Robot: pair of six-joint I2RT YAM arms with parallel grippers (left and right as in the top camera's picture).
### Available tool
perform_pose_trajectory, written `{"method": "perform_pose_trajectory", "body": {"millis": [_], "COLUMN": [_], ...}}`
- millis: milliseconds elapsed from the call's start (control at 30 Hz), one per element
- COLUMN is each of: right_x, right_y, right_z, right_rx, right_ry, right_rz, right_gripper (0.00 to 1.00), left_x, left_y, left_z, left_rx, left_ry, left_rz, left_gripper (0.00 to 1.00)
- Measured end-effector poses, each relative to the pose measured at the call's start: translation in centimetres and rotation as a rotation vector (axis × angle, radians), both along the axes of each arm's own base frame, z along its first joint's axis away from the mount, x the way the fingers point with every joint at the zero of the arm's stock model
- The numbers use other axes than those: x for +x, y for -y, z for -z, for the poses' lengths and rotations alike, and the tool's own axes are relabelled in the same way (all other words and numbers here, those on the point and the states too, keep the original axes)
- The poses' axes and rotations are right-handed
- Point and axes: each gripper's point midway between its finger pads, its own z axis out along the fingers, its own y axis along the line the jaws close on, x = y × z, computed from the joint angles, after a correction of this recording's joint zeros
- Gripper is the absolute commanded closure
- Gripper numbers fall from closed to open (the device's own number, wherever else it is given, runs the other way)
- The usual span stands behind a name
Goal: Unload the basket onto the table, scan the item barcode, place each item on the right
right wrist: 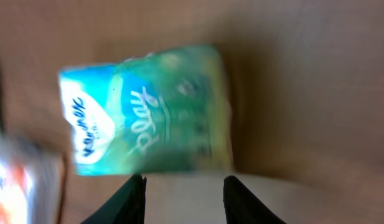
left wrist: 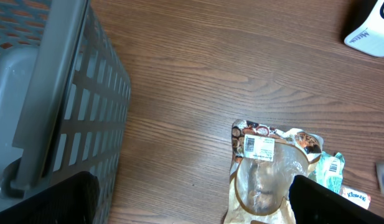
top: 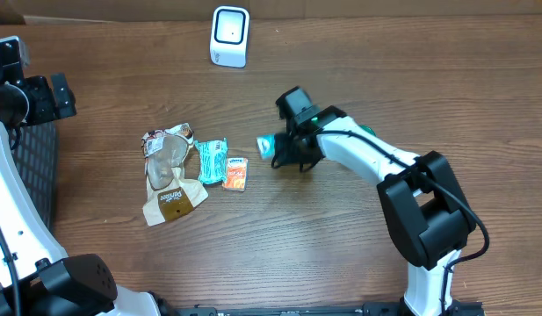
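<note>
The wooden bench (top: 341, 263) carries everything. The right arm (top: 367, 156) reaches from its base at the near right edge across to the middle of the bench, with its white link slanting to the left. At its end the right hand (right wrist: 182, 200) points down at the green and blue packet (top: 267, 145) near the middle, with one end showing on the left of the hand. In the right wrist view the packet (right wrist: 148, 112) is blurred and fills the upper part, and its lower edge comes just to the two dark fingertips (right wrist: 131, 200). The fingers stand a little apart, but I cannot tell whether they grasp the packet or only stand at its edge.

The left arm (top: 7, 175) stays at the far left edge, above the grey basket (left wrist: 61, 93). The left hand (left wrist: 192, 199) is released, its fingers (left wrist: 48, 199) spread wide and holding nothing.

The white scanner (top: 229, 35) stands at the far edge of the bench, well apart from the packet, with bare wood between them. To the left of the packet lie three other things in a row: a brown snack bag (top: 169, 175), crumpled, then a teal packet (top: 212, 161) just beside it, then a small orange packet (top: 236, 174) nearest to the right hand.
</note>
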Motion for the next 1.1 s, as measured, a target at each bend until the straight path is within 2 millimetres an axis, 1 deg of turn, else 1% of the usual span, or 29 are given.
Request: {"method": "perform_pose_trajectory", "body": {"millis": [67, 133, 233, 300, 467, 500, 533, 567, 700, 800, 933, 1100], "right_x": [2.7, 4.7, 5.6, 5.6, 4.0, 3.7, 3.4, 3.2, 2.4, 2.4, 2.9, 3.1], "right_y": [-0.1, -0.2, -0.7, -1.0, -1.5, -1.6, -1.6, -1.6, -1.6, -1.5, -1.7, -2.4], "right_z": [-0.9, -1.8, -2.5, -2.6, -2.2, -2.2, -2.2, -2.2, -2.1, -2.1, -1.8, -0.1], "right_rx": [0.032, 0.059, 0.085, 0.098, 0.131, 0.139, 0.145, 0.155, 0.186, 0.202, 0.224, 0.236], "right_ry": [0.102, 0.183, 0.229, 0.229, 0.147, 0.124, 0.102, 0.079, -0.004, -0.037, -0.051, -0.082], "right_rz": [0.01, 0.014, 0.0, -0.012, -0.032, -0.022, -0.007, 0.018, 0.14, 0.233, 0.349, 0.414], "right_gripper": [0.62, 0.63, 0.63, 0.62, 0.62, 0.58, 0.54, 0.53, 0.53, 0.54, 0.59, 0.61], "left_x": [0.0, 0.0, 0.0, 0.0, 0.0, 0.0, 0.0, 0.0, 0.0, 0.0, 0.0, 0.0], "left_y": [0.0, 0.0, 0.0, 0.0, 0.0, 0.0, 0.0, 0.0, 0.0, 0.0, 0.0, 0.0], "left_z": [0.0, 0.0, 0.0, 0.0, 0.0, 0.0, 0.0, 0.0, 0.0, 0.0, 0.0, 0.0], "left_rx": [0.0, 0.0, 0.0, 0.0, 0.0, 0.0, 0.0, 0.0, 0.0, 0.0, 0.0, 0.0], "left_ry": [0.0, 0.0, 0.0, 0.0, 0.0, 0.0, 0.0, 0.0, 0.0, 0.0, 0.0, 0.0], "left_rz": [0.0, 0.0, 0.0, 0.0, 0.0, 0.0, 0.0, 0.0, 0.0, 0.0, 0.0, 0.0], "left_gripper": [0.0, 0.0, 0.0, 0.0, 0.0, 0.0, 0.0, 0.01, 0.0, 0.0, 0.0, 0.0]}}
